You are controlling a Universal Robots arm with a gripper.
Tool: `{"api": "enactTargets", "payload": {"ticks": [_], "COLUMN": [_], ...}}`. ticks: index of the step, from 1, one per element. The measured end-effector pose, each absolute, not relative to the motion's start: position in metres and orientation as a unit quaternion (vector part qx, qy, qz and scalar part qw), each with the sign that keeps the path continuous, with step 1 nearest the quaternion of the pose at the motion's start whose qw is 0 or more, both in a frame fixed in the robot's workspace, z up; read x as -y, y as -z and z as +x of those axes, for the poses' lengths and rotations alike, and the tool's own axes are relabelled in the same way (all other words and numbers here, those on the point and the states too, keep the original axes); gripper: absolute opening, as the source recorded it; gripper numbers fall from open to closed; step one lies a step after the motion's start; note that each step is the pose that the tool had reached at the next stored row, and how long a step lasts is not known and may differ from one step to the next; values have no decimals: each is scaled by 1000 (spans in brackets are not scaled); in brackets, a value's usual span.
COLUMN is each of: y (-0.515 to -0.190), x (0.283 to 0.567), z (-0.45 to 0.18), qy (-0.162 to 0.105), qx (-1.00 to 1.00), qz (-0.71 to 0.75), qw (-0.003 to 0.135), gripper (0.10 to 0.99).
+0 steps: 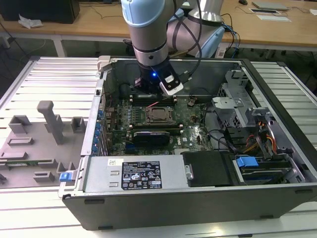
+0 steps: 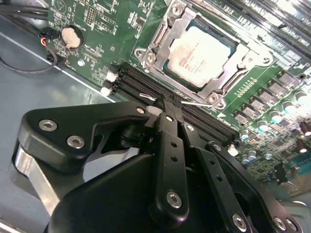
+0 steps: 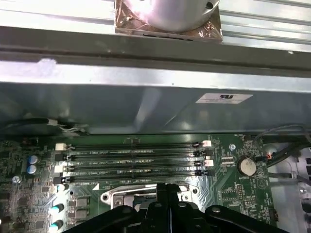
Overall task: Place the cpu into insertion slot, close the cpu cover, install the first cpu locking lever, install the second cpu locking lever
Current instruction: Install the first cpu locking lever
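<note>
Claw [image 2: 165, 104] pressed together over the memory slots [image 2: 141, 85]; cpu [image 2: 204, 54] sits in insertion slot [image 2: 190, 30], cpu cover [image 2: 160, 41] down over it, just beside claw at 6 o'clock in the exterior view.

Grey arm [image 1: 148, 42], pale blue cap [image 1: 143, 10], black cables [image 1: 199, 34], black pincer [image 2: 167, 108] with silver screws [image 2: 174, 198]

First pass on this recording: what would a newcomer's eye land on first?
In the exterior view, the pale robot arm reaches down into the open computer case at the middle of the picture. In the second wrist view, the silvery cpu sits in its socket with the cpu cover down around it. The black pincer, shut, hangs close by over the memory slots.
</note>
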State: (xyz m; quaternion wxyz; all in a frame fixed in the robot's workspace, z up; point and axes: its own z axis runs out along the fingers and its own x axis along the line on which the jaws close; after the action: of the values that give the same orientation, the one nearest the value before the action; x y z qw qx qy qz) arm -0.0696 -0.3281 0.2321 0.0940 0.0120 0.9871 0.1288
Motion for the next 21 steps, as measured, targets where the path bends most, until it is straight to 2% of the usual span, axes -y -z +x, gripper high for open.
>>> {"api": "enactTargets", "payload": {"ticks": [13,21], "y": [-223,-219], "x": [314,313], "z": [-69,-69], "qy": [-125,-121], "qx": [-986,-984], "qz": [50,64], "qw": [99,110], "gripper": [106,106]}}
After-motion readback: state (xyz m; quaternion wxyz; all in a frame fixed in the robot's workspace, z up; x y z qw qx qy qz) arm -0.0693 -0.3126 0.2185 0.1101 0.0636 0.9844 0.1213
